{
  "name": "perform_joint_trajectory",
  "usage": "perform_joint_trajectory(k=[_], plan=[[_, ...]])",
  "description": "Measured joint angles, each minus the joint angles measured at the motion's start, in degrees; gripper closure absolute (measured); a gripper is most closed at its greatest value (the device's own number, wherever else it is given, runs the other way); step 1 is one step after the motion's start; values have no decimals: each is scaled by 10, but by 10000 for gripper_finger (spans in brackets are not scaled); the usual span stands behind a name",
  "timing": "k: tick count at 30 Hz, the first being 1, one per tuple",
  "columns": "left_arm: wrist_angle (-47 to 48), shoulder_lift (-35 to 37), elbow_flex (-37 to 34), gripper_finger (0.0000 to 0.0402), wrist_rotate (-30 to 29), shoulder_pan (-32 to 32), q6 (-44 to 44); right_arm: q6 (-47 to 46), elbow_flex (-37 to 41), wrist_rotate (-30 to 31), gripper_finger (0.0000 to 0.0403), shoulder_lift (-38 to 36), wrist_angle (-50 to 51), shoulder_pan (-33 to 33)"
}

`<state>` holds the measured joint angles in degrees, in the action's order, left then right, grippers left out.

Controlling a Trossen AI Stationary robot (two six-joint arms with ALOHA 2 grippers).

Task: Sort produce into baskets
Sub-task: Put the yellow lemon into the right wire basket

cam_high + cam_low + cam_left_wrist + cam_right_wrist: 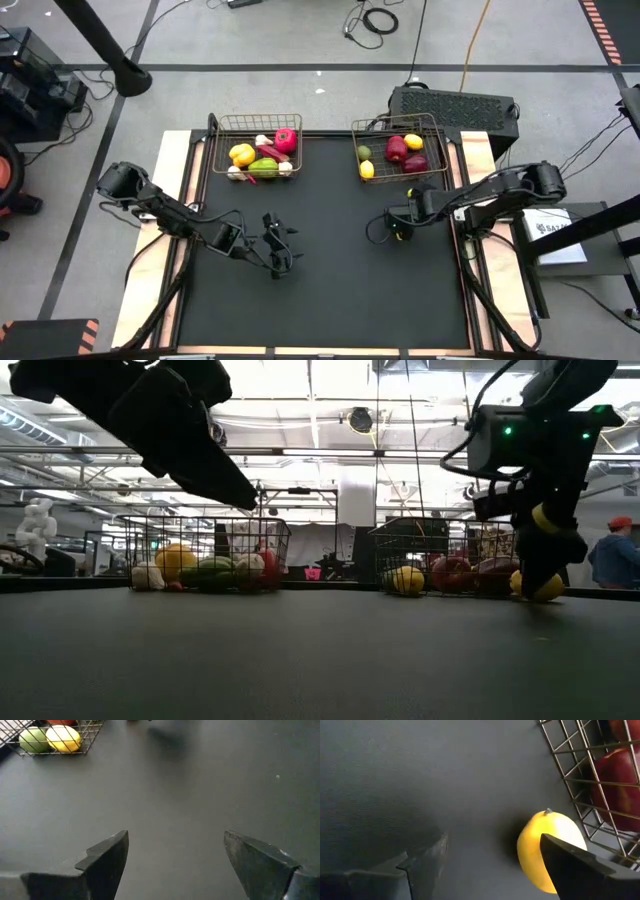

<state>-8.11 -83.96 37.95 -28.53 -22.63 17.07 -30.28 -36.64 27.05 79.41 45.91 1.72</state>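
**Right end effector down beside a loose lemon at the basket wall**

Over on the right, the right end effector [492, 865] sits low on the black desk [330, 290], fingers spread wide, and there's a yellow lemon [547, 850] lying on the mat just outside the right basket [445, 150]. One finger overlaps the lemon in the right wrist view; the other stands well clear of it, so nothing is clamped. From the low view the lemon [545, 588] rests on the desk under that end effector, close against the mesh.

Inside the right basket: red apples, a yellow lemon, a green lime. The left basket [215, 150] at the far edge holds a yellow pepper, a red pepper, green and white pieces piled together.

The left end effector [282, 248] hangs above bare mat near the middle of the desk, fingers wide apart, empty.
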Motion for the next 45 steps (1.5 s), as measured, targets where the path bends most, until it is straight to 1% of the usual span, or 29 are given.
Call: perform_joint_trajectory(k=[4,7,12,17,21,25,35,40,45], plan=[[1,0,0,68,0,0,-14,-4,-3,-12,94,-3,-9,-2],[1,0,0,68,0,0,-15,-44,-27,-10,94,-9,22,6],[-5,0,0,68,0,0,-25,-124,-81,60,94,-10,145,19],[-5,0,0,68,0,0,-25,-173,-80,80,94,-10,186,6],[-5,0,0,68,0,0,-25,-166,-65,80,94,-10,182,-10],[-5,0,0,68,-1,0,-25,-130,-47,79,94,-10,167,-32],[-5,0,0,68,-1,6,-30,-65,-14,74,94,-2,74,-55],[-4,0,0,68,-2,5,-30,-71,-7,68,94,21,68,-55],[-3,0,0,68,-3,5,-30,-73,-7,39,94,42,65,-61]])
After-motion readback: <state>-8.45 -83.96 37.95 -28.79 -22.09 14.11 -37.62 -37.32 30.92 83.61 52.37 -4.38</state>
